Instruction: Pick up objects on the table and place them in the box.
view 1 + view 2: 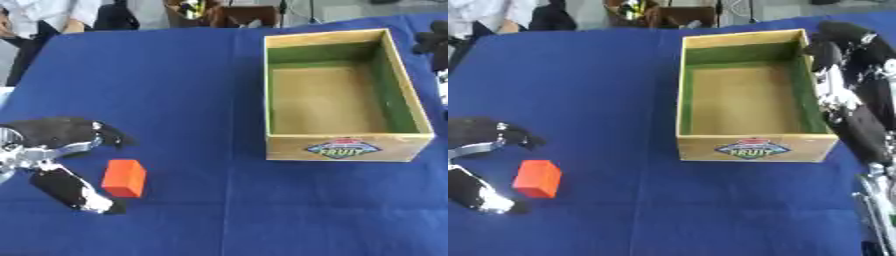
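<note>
The left hand (48, 150) spreads its fingers (74, 192) wide around the orange block (123, 178); the right hand (852, 75), fingers relaxed, rests beside the wooden box (346, 148).

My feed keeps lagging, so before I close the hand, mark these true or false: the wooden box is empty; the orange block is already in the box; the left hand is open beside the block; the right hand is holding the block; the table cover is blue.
1. The wooden box is empty: true.
2. The orange block is already in the box: false; it lies on the blue table cover, left of the box.
3. The left hand is open beside the block: true; its fingers are spread around the block's left side.
4. The right hand holds the block: false; it is by the box's right wall.
5. The table cover is blue: true.
</note>
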